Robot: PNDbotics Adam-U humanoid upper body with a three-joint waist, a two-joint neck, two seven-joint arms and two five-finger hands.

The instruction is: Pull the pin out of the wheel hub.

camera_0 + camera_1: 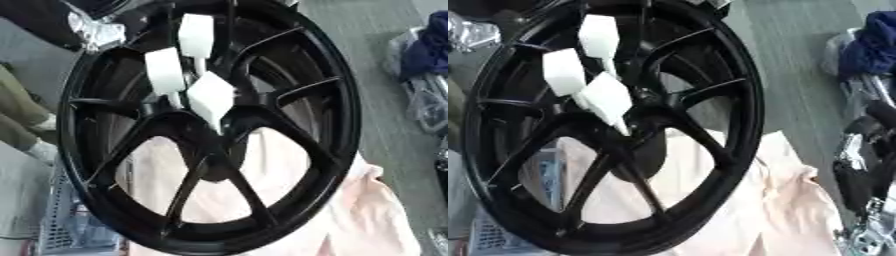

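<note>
Right hand (pixel 866 170) hangs well apart from wheel hub (pixel 636 120).

Wheel hub (pixel 614 130): black, spoked, left of the right hand (pixel 864 170)
Pins (pixel 605 97): three, white-headed, stuck in its centre

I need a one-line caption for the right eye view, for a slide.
Black spoked wheel standing over pale cloth, three white pins in its hub; robot's right hand at the right edge.
</note>
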